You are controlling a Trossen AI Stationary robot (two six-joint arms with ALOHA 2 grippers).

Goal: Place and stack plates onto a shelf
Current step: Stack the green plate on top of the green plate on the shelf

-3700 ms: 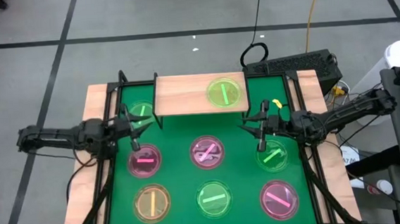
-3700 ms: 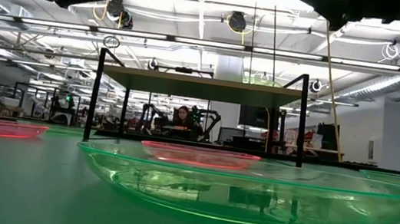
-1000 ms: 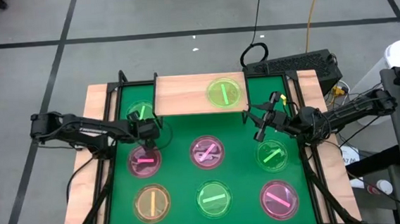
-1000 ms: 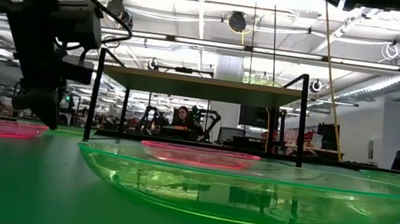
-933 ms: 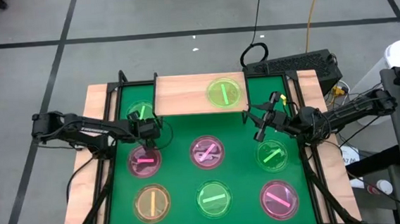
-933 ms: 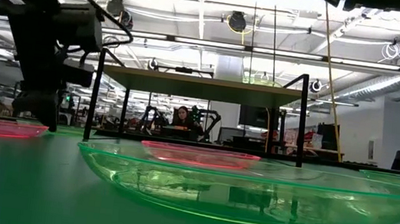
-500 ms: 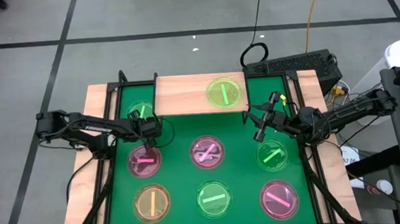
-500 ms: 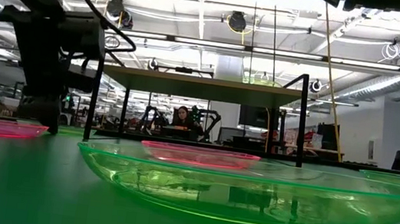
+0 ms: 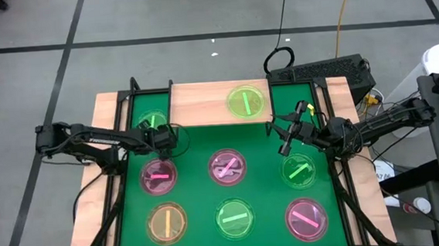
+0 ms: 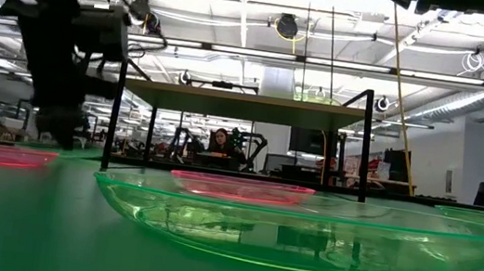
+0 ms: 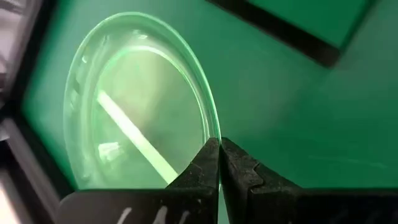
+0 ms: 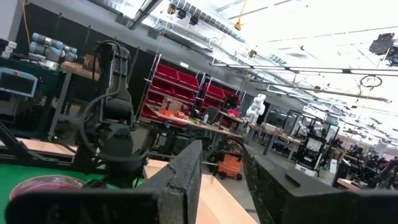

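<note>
Progress: early days, going by the layout. Just one green plate [image 9: 245,102] up on the shelf [image 9: 202,101], right half of the board, upper middle of the high view. Nothing stacked on it yet.

Left to do: seven plates on the mat [image 9: 268,147]. Green dish [image 9: 152,123] in the upper-left corner by the shelf's left legs, pink [image 9: 159,176] below it, another pink [image 9: 227,167] dead centre, green [image 9: 299,170] right of centre, then orange [image 9: 167,222], green [image 9: 235,218] and pink [image 9: 307,218] along the bottom row.

Left gripper [image 11: 219,146]: down at the near rim of that corner green dish. Fingers squeezed nearly together in the wrist view, thin rim apparently nipped between the tips. Looks like a pinch on the edge, dish seemingly flat on the mat, not lifted.

Next, probably: lift the dish clear of the shelf legs and carry it up onto the board, either beside or on top of the green one there.

Right gripper [image 12: 222,168]: parked up in the air at the right of the high view, above the mat between shelf and right-hand green plate. Fingers spread apart, holding nothing.

Watch out: thin slick rim, could slip out of a pinch.
</note>
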